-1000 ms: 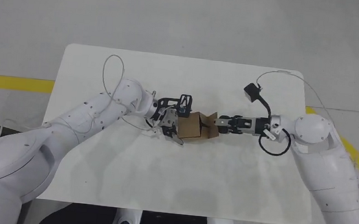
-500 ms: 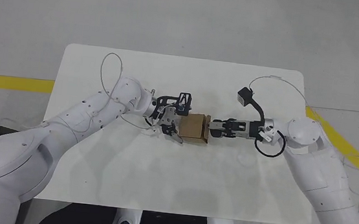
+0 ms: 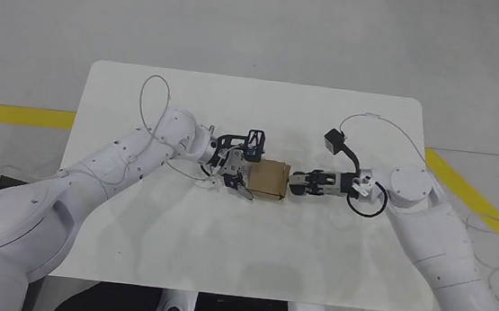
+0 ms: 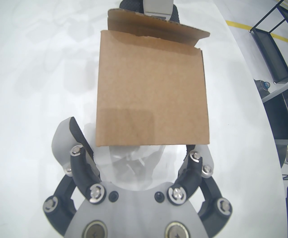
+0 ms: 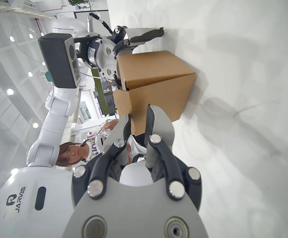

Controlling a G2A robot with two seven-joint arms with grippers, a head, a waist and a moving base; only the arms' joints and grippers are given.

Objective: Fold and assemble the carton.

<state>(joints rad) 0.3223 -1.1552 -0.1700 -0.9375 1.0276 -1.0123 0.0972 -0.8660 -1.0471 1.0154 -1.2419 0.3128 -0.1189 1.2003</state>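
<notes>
Brown cardboard sits in the middle of the white desk (image 3: pixel 147 91) when I look from the top. It is the carton (image 3: pixel 270 177), folded up into a box shape. My left arm (image 3: pixel 141 159) comes in at one end and my right arm (image 3: pixel 409 184) at the other. The carton lies between the two sets of jaws.

From the left wrist, the carton (image 4: pixel 153 94) lies on the desk right in front of me. The left jaws are wide open and hold nothing. One finger (image 4: pixel 74 144) is just beside a near corner of the carton. The other finger (image 4: pixel 194 168) is partly hidden by the other near corner. At the far end a flap (image 4: pixel 157 27) sticks out, with a finger of the right jaws behind it.

From the right wrist, the right jaws are almost closed. They push against the carton's (image 5: pixel 157 90) end flap with the tips of their two fingers (image 5: pixel 157 126). The left jaws sit at the carton's far end, with one finger (image 5: pixel 146 35) lying along its side.
</notes>
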